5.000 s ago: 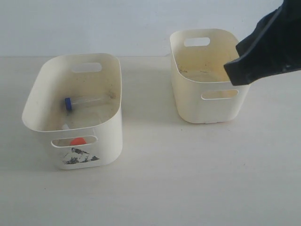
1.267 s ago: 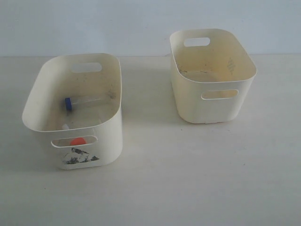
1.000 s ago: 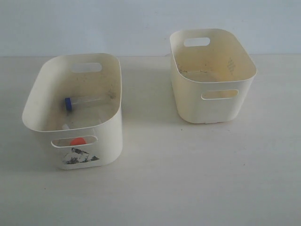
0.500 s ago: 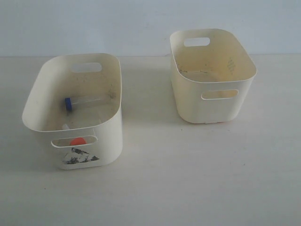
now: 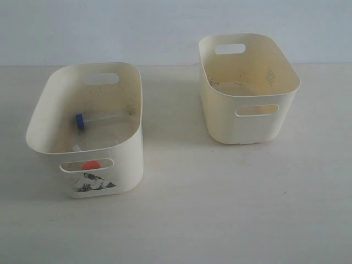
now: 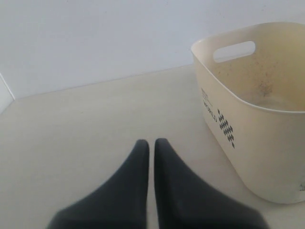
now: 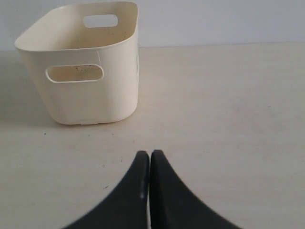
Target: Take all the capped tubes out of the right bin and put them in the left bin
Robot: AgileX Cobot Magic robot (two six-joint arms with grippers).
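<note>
The left bin (image 5: 127, 144), with a torn sticker under its near slot, holds a blue-capped tube (image 5: 94, 119) lying on its floor. An orange cap (image 5: 91, 164) shows through the near handle slot. A small pale end (image 5: 76, 147) peeks over the near wall; what it is I cannot tell. The right bin (image 5: 250, 124) shows only a stained floor, no tube. Neither gripper appears in the exterior view. My left gripper (image 6: 151, 142) is shut over bare table beside the left bin (image 6: 248, 138). My right gripper (image 7: 150, 152) is shut, well short of the right bin (image 7: 95, 102).
Both bins stand on a pale tabletop (image 5: 220, 209) with a white wall (image 5: 165, 27) behind. A strip of table roughly half a bin wide separates them. The left bin's outer side carries a black dotted print (image 6: 225, 128).
The dark arm that hung over the right bin five seconds ago has left the exterior view. Over the last second the bins and tubes have not moved.
</note>
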